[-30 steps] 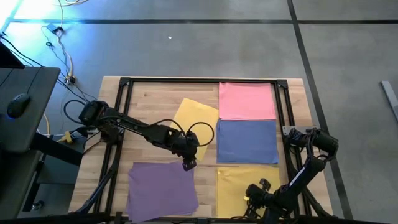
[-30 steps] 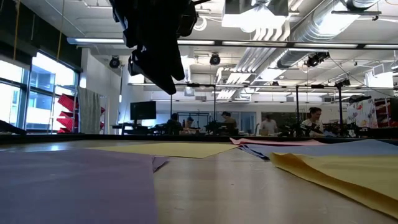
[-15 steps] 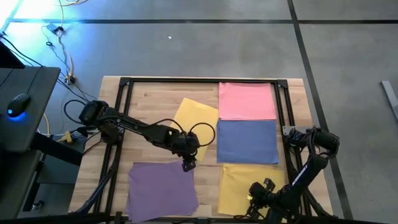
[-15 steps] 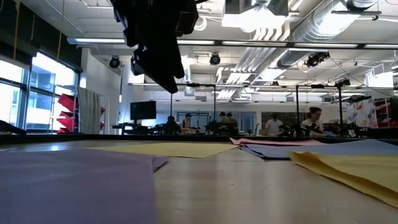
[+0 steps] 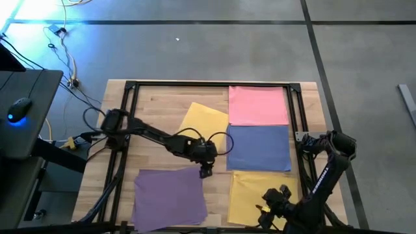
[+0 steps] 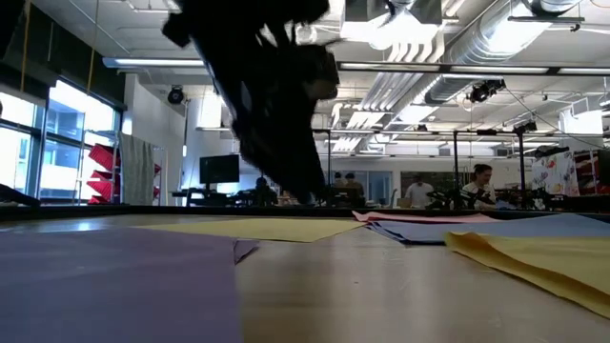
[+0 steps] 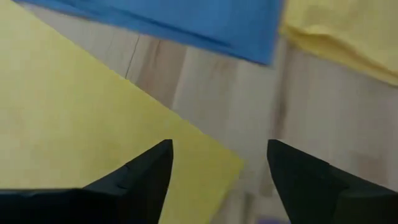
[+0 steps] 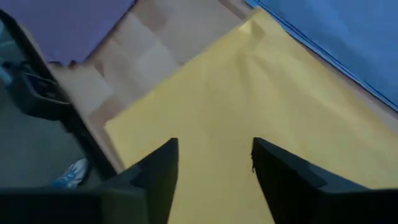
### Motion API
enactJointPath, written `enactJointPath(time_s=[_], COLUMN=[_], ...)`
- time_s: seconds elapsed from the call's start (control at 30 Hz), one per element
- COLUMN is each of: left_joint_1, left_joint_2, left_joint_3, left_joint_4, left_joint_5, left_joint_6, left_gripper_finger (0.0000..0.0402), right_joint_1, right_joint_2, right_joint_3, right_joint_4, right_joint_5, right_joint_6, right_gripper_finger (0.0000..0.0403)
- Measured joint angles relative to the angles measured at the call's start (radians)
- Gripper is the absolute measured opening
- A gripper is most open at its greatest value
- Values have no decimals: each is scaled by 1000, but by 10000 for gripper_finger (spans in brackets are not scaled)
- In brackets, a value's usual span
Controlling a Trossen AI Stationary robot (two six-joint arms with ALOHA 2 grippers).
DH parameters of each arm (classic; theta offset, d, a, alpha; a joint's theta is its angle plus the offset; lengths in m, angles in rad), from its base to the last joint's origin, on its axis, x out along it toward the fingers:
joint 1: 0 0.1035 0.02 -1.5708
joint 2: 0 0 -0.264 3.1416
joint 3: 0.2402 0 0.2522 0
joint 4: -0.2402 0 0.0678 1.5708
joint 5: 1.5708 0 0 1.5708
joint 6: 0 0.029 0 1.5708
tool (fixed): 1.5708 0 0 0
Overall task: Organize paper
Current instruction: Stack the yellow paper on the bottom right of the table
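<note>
Left gripper (image 5: 206, 171), fingers spread, hovers at the tilted yellow sheet's (image 5: 203, 123) near corner; right gripper (image 5: 272, 203), also spread and empty, over the second yellow sheet (image 5: 250, 188).

Five paper sheets (image 5: 257, 147), two yellow (image 5: 259, 193).

no text, label or number can be read anywhere except "TROSSEN" on the right arm.
</note>
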Motion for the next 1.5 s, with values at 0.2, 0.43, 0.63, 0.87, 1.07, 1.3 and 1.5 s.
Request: enactJointPath(time_s=[0.2, 0.43, 0.63, 0.87, 1.07, 1.3, 1.5], left_joint_1=[38, 22, 13, 10, -20, -87, -151], left_joint_2=[89, 135, 99, -88, -362, -596, -673], left_joint_3=[7, 13, 9, -13, -4, -2, 0], left_joint_4=[-17, -48, -97, -271, -356, -349, -339], left_joint_5=[-57, -87, -39, -1, 57, 98, 67], left_joint_6=[-5, -2, 36, 60, 42, -21, -55], left_gripper_finger=[274, 177, 16, 1, 0, 0, 0], right_joint_1=[1, 2, 1, -26, -102, -308, -505], right_joint_2=[0, -1, -1, -1, -2, -2, -2], right_joint_3=[49, 59, 59, 95, 202, 383, 488], right_joint_4=[1, 15, 37, 41, 22, -25, -32], right_joint_5=[-51, -72, -75, 19, 202, 206, 77], right_joint_6=[-1, 37, 52, 16, -336, -840, -1217], right_gripper_finger=[222, 211, 209, 209, 209, 206, 176])
